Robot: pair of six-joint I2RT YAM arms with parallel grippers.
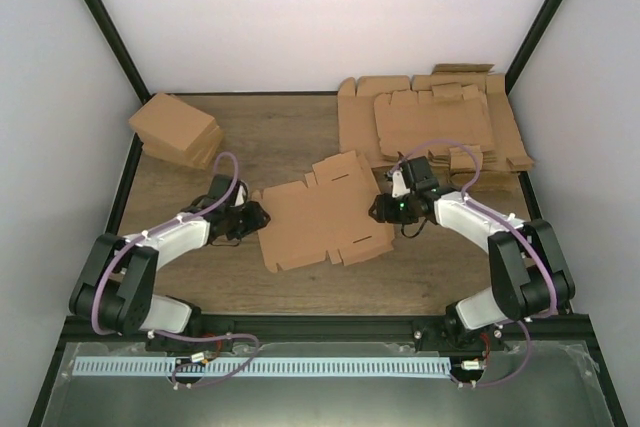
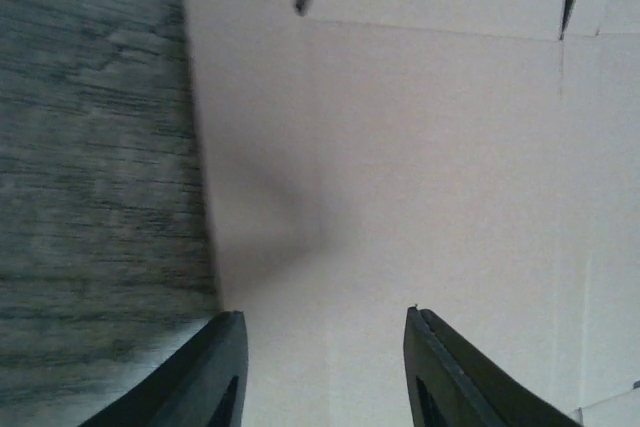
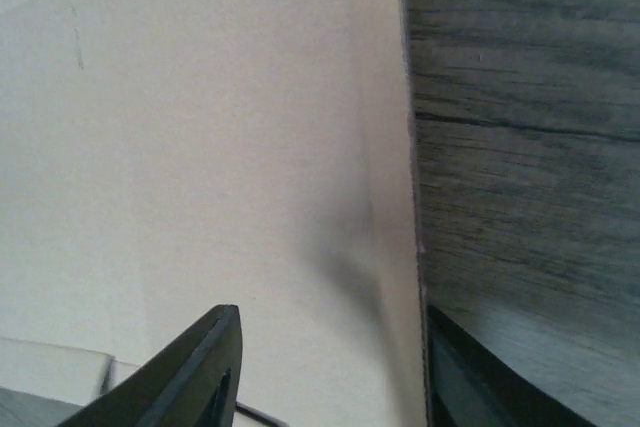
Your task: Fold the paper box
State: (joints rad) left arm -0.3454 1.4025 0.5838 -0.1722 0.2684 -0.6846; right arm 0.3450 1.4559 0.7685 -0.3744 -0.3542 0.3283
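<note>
Wood-grain tabletop [image 1: 300, 127] held the paper box [image 1: 322, 219] lying flat at its middle, between our two arms. We saw the left gripper [image 2: 323, 314] spread wide at the box's left edge and the right gripper [image 3: 331, 309] likewise parted, straddling its right edge, neither clenching anything.

The wood-grain table [image 1: 300, 127] carries a flat paper box [image 1: 320, 215] at centre, stacked cartons [image 1: 177, 131] upper left, and piled cardboard sheets [image 1: 435, 122] upper right.
</note>
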